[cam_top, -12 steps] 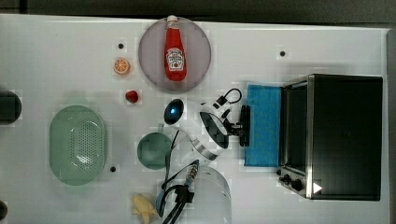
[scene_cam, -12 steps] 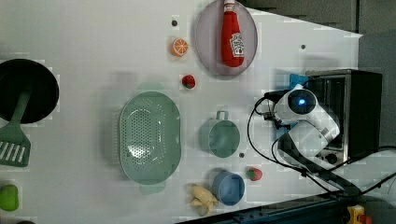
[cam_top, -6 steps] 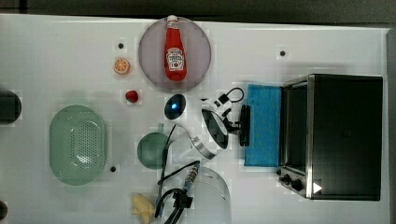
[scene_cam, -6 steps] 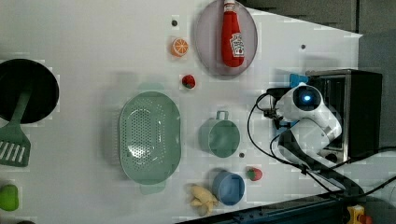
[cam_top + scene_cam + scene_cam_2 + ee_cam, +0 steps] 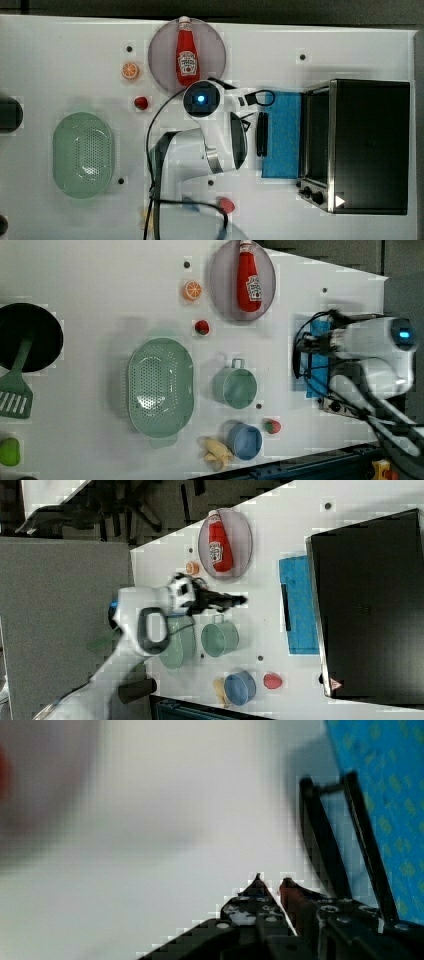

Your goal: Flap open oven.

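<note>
The oven (image 5: 370, 145) stands at the top view's right, a box with a black top and a silver frame. Its blue-tinted door (image 5: 282, 135) lies flapped down flat on the table, with the dark bar handle (image 5: 261, 134) at its free edge. My gripper (image 5: 240, 600) hovers over the white table just off that handle and touches nothing. In the wrist view the gripper (image 5: 271, 881) has its pointed tips a narrow slit apart with nothing between them, and the handle (image 5: 325, 850) and blue door (image 5: 385, 795) lie just beyond.
A ketchup bottle (image 5: 187, 52) lies on a grey plate (image 5: 210, 37) behind the arm. A green colander (image 5: 82, 155), a teal mug (image 5: 235, 387), a blue bowl (image 5: 247, 440) and small toy fruits dot the table. A black pan (image 5: 30, 335) sits at the left view's left edge.
The gripper has come off the door handle and drawn back from it, and the arm has swung round. The door has stayed flat down throughout.
</note>
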{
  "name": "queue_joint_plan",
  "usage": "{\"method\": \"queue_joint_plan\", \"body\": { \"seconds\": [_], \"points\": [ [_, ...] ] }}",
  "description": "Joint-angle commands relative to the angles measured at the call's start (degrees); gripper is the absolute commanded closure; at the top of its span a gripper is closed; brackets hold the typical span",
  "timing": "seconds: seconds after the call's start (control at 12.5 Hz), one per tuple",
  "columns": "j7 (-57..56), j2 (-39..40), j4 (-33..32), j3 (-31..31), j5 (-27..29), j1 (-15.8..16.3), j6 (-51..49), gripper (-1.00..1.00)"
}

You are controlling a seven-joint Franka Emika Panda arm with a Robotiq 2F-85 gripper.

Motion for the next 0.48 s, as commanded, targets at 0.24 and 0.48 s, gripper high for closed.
{"method": "queue_joint_plan", "body": {
  "seconds": [0.24, 0.48],
  "points": [
    [3.7, -9.9, 5.2, -2.8, 12.1, -0.8, -8.3, 0.65],
    [5.5, -14.9, 9.5, -3.0, 12.1, -0.9, -16.2, 0.65]
  ]
}}
